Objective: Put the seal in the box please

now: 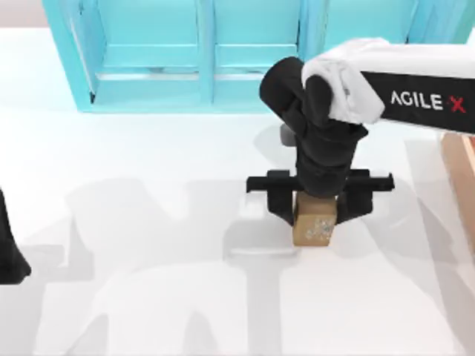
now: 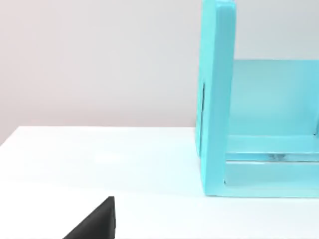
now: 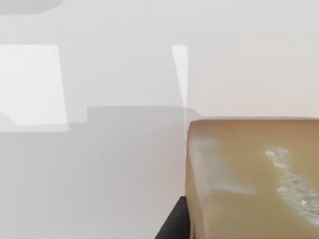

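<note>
The seal (image 1: 315, 228) is a small golden-brown block with whitish marks on its face, right of the table's middle. My right gripper (image 1: 317, 215) comes down over it, with one black finger against each side, shut on it. Close up in the right wrist view, the seal (image 3: 249, 179) has one dark finger (image 3: 173, 225) against its edge. Whether it rests on the table or hangs just above it I cannot tell. A tan-orange strip of the box (image 1: 462, 178) shows at the table's right edge. My left arm (image 1: 10, 248) is parked at the left edge.
A big turquoise shelf unit (image 1: 208, 55) stands along the back of the white table (image 1: 148, 222), just behind my right arm. The shelf unit's end wall (image 2: 217, 99) shows in the left wrist view, with a dark finger tip (image 2: 94, 225) low in that view.
</note>
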You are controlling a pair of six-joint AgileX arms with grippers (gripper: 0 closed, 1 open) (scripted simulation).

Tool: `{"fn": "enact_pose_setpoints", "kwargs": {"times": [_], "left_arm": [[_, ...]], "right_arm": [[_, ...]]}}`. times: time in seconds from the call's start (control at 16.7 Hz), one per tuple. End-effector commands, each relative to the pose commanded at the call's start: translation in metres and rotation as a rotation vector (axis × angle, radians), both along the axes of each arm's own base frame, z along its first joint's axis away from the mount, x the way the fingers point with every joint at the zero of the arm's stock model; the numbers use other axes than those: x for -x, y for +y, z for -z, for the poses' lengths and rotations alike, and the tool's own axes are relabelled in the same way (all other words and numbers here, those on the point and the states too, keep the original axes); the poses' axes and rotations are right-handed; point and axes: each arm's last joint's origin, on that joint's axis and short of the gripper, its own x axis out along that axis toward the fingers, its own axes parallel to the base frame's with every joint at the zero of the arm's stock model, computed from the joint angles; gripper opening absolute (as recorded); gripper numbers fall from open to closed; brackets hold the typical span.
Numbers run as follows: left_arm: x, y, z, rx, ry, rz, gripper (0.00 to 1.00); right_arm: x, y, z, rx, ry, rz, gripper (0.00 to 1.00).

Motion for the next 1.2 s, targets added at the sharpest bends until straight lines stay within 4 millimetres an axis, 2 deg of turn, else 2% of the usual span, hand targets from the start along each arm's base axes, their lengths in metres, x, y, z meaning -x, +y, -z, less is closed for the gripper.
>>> {"fn": "enact_pose_setpoints", "kwargs": {"times": [0.6,0.72,1.08,1.2], "left_arm": [[0.000,0.000,0.000,0.000,0.000,0.000,1.00],[0.000,0.000,0.000,0.000,0.000,0.000,1.00],[0.000,0.000,0.000,0.000,0.000,0.000,1.00],[0.000,0.000,0.000,0.000,0.000,0.000,1.00]], "right_arm": [[-0.001,0.000,-0.005,-0.001,-0.002,0.000,0.00],[-0.003,0.003,-0.021,-0.002,-0.005,-0.001,0.00],[-0.001,0.000,-0.092,0.004,0.004,0.003,0.00],[-0.001,-0.001,-0.101,0.000,-0.002,0.003,0.00]]}}
